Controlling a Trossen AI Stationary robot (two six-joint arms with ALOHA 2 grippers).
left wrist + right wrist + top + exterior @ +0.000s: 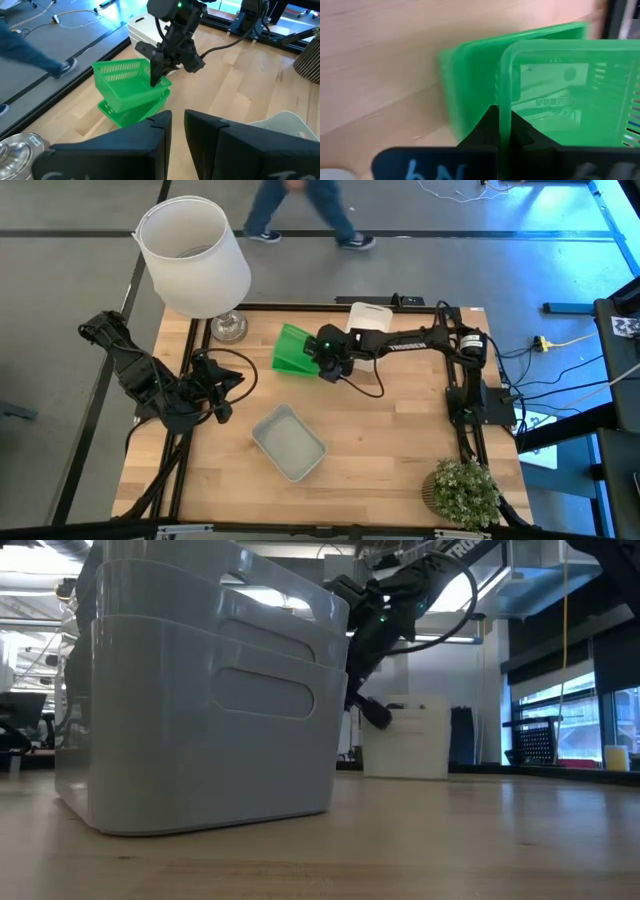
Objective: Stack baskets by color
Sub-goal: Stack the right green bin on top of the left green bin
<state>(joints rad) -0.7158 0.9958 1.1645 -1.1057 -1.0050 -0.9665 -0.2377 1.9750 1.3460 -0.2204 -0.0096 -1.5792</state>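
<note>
We see the right gripper (322, 358) clamped on the rim of a tilted green basket (293, 345) over the green stack (131, 107) toward twelve o'clock, open wood at six. The left gripper (222, 392) waits at nine o'clock, fingers slightly apart, empty. Grey baskets (288, 442) hide most of the low view's left half; the white stack (369, 316) is half covered.

honestly some of the lettering showing is on the right arm (408, 338), big enough to partly read.
</note>
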